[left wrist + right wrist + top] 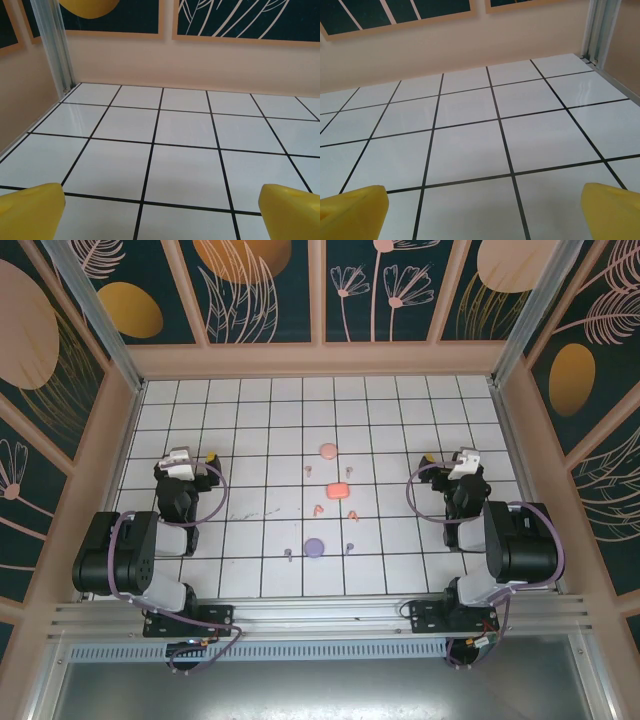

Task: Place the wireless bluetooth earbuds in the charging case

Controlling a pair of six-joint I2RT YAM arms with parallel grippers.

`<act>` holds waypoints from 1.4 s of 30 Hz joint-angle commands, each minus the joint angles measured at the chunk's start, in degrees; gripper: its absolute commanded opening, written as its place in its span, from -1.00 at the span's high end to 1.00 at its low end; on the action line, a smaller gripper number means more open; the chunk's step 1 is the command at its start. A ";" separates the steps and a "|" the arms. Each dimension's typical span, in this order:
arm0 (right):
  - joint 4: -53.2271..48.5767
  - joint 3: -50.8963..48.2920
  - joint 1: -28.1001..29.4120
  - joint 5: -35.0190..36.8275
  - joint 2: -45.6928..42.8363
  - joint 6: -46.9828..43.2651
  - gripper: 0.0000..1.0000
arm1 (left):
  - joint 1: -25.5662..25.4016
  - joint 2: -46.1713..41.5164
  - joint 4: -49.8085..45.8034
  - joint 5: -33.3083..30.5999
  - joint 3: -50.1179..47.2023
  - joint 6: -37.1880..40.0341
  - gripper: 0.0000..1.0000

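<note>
Left claw (160,214) and right claw (482,212) flank perhaps six earbuds (318,509).

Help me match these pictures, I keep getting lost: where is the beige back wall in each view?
Top view: the back wall, a beige band above the far tile row.
Left wrist: the back wall spans the upper half, meeting a metal post at left.
Right wrist: the back wall fills the upper left, its foot rising rightward.
Shared landmark: the white tiles with black lines.

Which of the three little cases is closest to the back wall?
The pale pink case; the coral-orange case lies farther from the wall, and the lilac case farthest.
</note>
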 commanded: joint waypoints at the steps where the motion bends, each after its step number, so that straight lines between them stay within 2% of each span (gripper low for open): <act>1: 0.49 1.05 -0.49 -1.10 0.04 -0.66 -0.98 | 0.32 -0.06 1.03 -0.36 0.23 -0.87 -0.98; 25: -0.49 1.40 -0.99 -1.67 -0.65 -0.05 -0.98 | 0.32 -0.14 0.80 -0.27 0.40 -1.00 -0.98; 27: -7.98 3.69 -0.81 0.66 -4.36 0.62 -0.98 | 0.35 -0.66 0.36 -1.44 0.42 -1.33 -0.97; 29: -18.84 7.29 -0.68 2.22 -9.09 2.31 -0.98 | 0.32 -2.59 -3.59 -5.43 1.63 -2.92 -0.97; 32: -30.91 11.63 -0.61 2.24 -15.27 8.48 -0.98 | 0.32 -5.91 -15.79 -10.14 6.43 -4.77 -0.97; 34: -39.25 15.26 -0.72 5.09 -17.96 16.99 -0.98 | 0.30 -7.64 -23.51 -11.93 10.06 -6.23 -0.97; 35: -47.42 18.41 -0.83 10.64 -18.69 25.99 -0.98 | 0.31 -8.54 -27.70 -11.88 11.83 -7.23 -0.97; 36: -53.79 21.12 -1.15 13.78 -18.61 30.52 -0.98 | 0.28 -9.42 -30.73 -11.79 13.52 -8.78 -0.97; 39: -63.00 27.92 -1.27 7.51 -16.86 25.62 -0.96 | 0.32 -11.71 -39.05 -9.48 17.33 -13.82 -0.97; 42: -70.22 32.61 3.37 3.46 -16.42 19.33 -0.83 | 0.23 -14.35 -45.71 -6.21 19.87 -19.11 -0.97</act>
